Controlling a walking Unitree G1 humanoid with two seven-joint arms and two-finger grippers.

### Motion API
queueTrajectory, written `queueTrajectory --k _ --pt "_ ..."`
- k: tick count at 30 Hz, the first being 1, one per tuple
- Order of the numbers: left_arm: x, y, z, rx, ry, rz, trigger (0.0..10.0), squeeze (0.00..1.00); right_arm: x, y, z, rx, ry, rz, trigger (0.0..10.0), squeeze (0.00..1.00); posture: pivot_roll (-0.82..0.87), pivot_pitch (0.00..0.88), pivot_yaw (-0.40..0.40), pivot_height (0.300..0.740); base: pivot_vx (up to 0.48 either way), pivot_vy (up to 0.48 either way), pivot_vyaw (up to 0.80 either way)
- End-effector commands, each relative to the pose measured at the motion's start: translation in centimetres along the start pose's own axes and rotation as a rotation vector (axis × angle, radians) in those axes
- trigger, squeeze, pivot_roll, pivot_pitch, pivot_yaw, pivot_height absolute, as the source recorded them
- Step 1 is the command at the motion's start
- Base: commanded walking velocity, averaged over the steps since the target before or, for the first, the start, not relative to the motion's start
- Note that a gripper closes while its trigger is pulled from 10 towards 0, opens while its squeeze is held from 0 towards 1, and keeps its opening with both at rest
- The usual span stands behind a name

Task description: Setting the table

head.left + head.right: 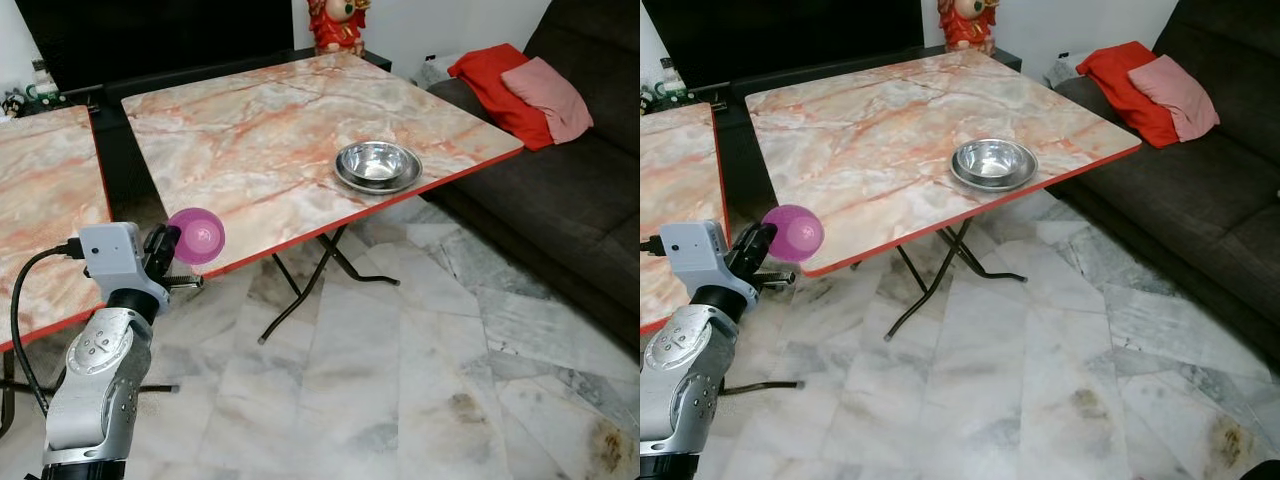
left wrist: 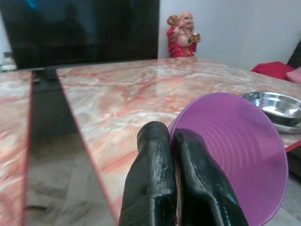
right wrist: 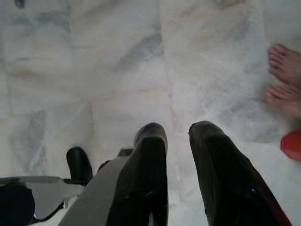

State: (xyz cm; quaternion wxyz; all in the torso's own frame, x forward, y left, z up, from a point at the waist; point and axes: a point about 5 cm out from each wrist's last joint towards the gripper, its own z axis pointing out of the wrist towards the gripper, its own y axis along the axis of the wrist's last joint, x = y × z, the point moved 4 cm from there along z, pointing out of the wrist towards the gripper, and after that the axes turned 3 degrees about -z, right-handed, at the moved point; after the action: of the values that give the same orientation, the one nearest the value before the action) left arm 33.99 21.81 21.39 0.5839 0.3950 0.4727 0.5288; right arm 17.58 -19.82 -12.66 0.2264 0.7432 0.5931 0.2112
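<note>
From the left eye view, the left tool (image 1: 172, 255) carries a purple cup (image 1: 197, 236) lying on its side, mouth facing back toward the robot, level with the near red edge; I judge it is being brought in to stand by the steel bowl (image 1: 377, 165), which sits on a steel plate near the sofa-side edge. A second counter (image 1: 40, 200) stands to the left.

The right eye view shows the same layout, with the cup just short of the counter's corner.

In the left wrist view the two black fingers (image 2: 155, 179) are nearly closed, pinching the cup's rim, one seemingly inside and one outside, though the contact is hard to make out.

In the right wrist view the right tool (image 3: 176, 141) hangs idle over the marble floor, fingers narrowly apart and empty, a person's bare feet (image 3: 284, 77) nearby.
</note>
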Motion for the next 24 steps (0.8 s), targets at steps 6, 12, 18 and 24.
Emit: queueTrajectory --k 6,12,18,24 --pt "0.00 0.43 0.03 -0.009 -0.005 0.001 10.0 0.00 0.08 0.01 0.01 -0.001 0.001 0.003 10.0 0.00 0.02 0.130 0.017 0.740 0.360 0.000 0.00" --pt "-0.10 0.54 0.08 -0.012 -0.009 0.003 10.0 0.00 0.10 0.28 0.08 -0.005 0.000 0.003 10.0 0.00 0.02 0.131 0.017 0.740 0.363 0.000 0.00" --pt "0.02 0.69 0.11 -0.015 -0.010 0.007 10.0 0.00 0.07 0.28 0.08 -0.003 0.000 0.002 10.0 0.00 0.02 0.132 0.017 0.740 0.364 0.000 0.00" --pt "-0.20 0.77 0.18 -0.017 -0.016 0.004 10.0 0.00 0.08 0.41 0.12 -0.003 0.000 0.001 10.0 0.00 0.02 0.130 0.017 0.740 0.362 0.000 0.00"
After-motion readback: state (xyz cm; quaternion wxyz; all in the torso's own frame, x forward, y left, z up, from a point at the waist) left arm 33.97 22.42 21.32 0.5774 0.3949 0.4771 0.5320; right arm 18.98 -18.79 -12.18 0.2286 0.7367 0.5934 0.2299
